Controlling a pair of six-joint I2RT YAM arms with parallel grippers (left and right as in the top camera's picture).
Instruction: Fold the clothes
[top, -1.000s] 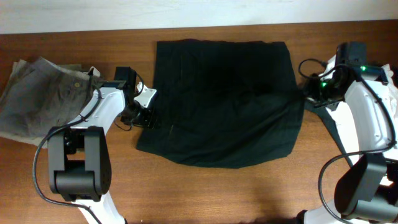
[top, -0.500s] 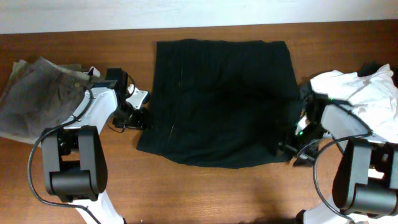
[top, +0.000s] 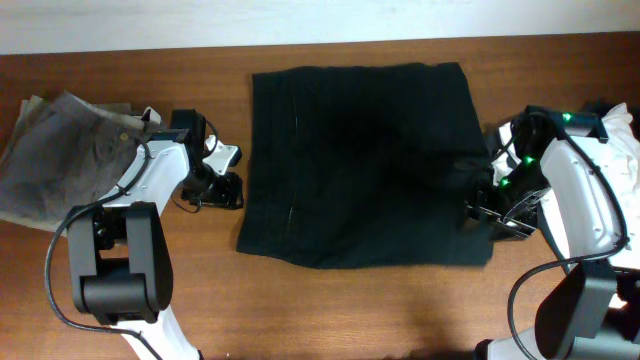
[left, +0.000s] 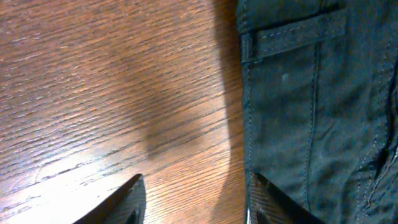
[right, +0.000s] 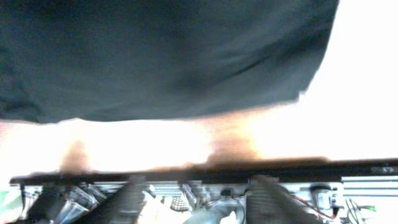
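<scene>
The black shorts lie flat in the middle of the table, one of the clothes; their stitched pocket edge fills the right of the left wrist view. My left gripper sits low beside their left edge, open, with bare wood between the fingers and the right fingertip over the hem. My right gripper hovers at their lower right corner, open with nothing held; the black fabric shows blurred ahead of it.
Grey-khaki shorts lie crumpled at the far left. A white shirt is bunched at the far right, behind the right arm. The front table edge shows well ahead of the right gripper.
The right arm swung from the shorts' upper right edge down to their lower right corner and its jaws opened. The shorts' lower left corner shifted right. The left gripper backed slightly off the fabric.
</scene>
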